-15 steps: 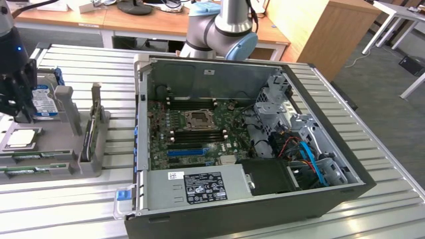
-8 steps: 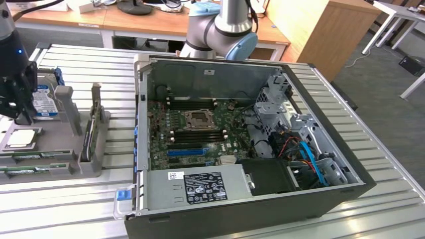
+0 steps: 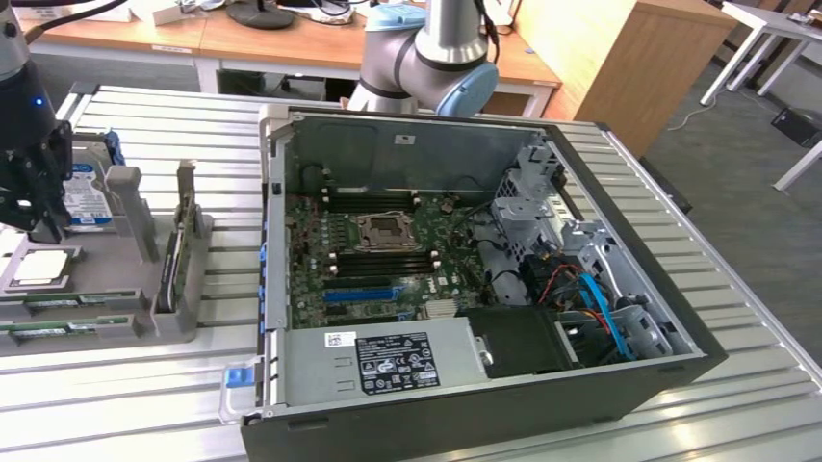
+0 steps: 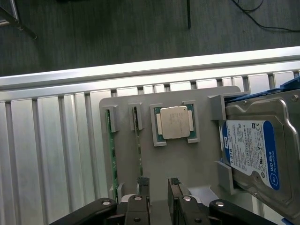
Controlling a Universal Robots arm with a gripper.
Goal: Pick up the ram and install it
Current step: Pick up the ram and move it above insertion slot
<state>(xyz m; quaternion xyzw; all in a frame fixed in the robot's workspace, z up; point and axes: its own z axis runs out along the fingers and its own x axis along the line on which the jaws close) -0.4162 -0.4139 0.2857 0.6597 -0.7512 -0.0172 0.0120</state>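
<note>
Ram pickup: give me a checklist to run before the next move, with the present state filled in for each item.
1. Fingers open, nothing held: ok.
2. Two ram sticks standing on edge in the grey tray: ok.
3. Gripper centred on a stick: not ok; the nearer stick lines up with one finger, not the gap.
4. Computer case open, motherboard exposed: ok.
5. Memory slots free: ok.

High oblique exterior view and close downward wrist view share the tray (image 3: pixel 114 289) (image 4: pixel 187 159).
</note>
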